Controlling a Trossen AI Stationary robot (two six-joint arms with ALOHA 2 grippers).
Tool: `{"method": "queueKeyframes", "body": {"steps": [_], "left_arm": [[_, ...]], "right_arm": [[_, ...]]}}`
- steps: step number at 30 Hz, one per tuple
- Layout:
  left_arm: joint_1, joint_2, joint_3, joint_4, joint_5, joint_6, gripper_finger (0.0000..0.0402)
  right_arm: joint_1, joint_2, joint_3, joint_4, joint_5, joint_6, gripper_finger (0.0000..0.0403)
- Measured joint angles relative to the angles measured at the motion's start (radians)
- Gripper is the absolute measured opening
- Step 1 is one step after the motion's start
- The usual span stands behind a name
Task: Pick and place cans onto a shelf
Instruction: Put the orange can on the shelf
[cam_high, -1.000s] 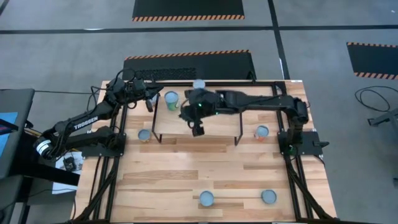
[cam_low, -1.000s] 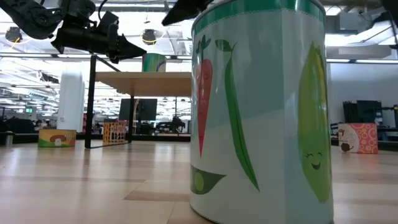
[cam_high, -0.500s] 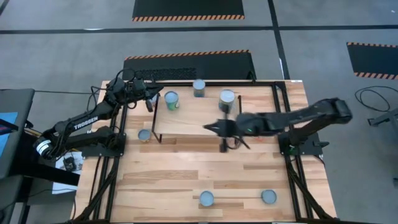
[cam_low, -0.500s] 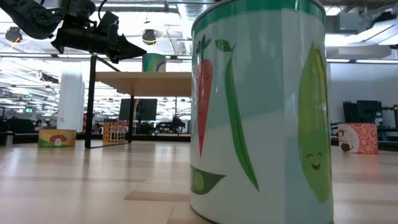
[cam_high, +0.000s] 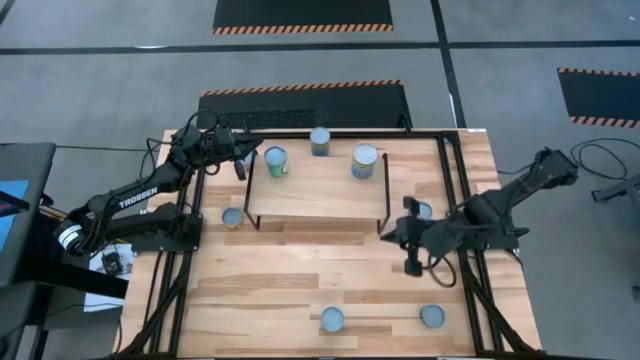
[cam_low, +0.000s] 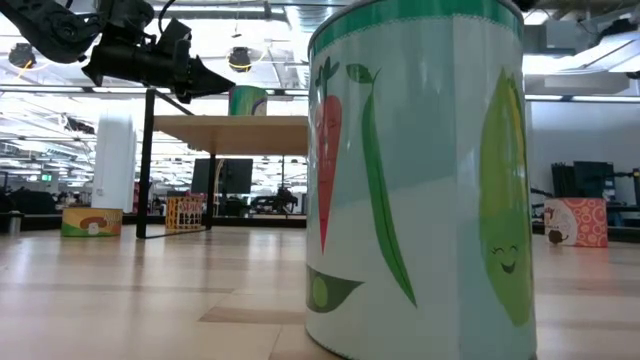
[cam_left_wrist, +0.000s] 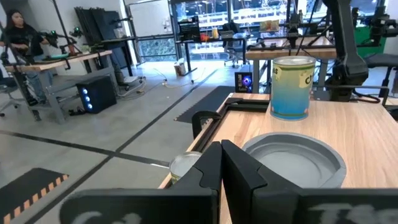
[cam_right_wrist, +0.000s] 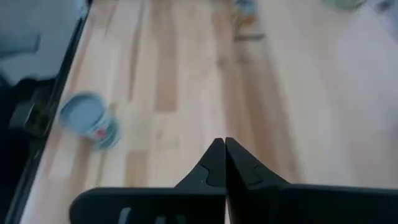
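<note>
Fingers together on both: left gripper (cam_high: 241, 166) parked by the shelf (cam_high: 315, 185); spread right gripper (cam_high: 412, 264) before descending squarely over the can (cam_high: 421, 211) near the table's right edge.

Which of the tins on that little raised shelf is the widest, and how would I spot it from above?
Find the shelf, the pale board on thin black legs at the far middle of the table. Two cans stand on it. The widest can is the one nearest the shelf's right end, with a yellow and blue label, broader than the green-labelled can.
</note>
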Motion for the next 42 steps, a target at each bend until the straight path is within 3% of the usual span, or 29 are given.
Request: {"method": "queueKeyframes", "body": {"steps": [5, 12, 17, 25, 37, 42], "left_arm": [[0.0, 0.0, 0.0, -0.017, 0.0, 0.0, 0.0], [0.0, 0.0, 0.0, -0.022, 0.0, 0.006, 0.0], [0.0, 0.0, 0.0, -0.021, 0.0, 0.006, 0.0], [0.0, 0.0, 0.0, -0.02, 0.0, 0.006, 0.0], [0.0, 0.0, 0.0, -0.013, 0.002, 0.016, 0.0], [0.0, 0.0, 0.0, -0.014, 0.003, 0.018, 0.0]], "right_arm": [[0.031, 0.049, 0.007, -0.1, -0.128, 0.11, 0.0014], [0.07, 0.048, -0.03, -0.514, -0.084, 0.461, 0.0005], [0.012, -0.005, -0.155, -0.52, -0.074, 0.495, 0.0006], [-0.21, -0.111, -0.298, -0.487, -0.078, 0.547, 0.0015], [-0.45, -0.028, -0.303, -0.457, -0.141, 0.411, 0.0148], [-0.485, -0.009, -0.302, -0.449, -0.148, 0.377, 0.0171]]}}
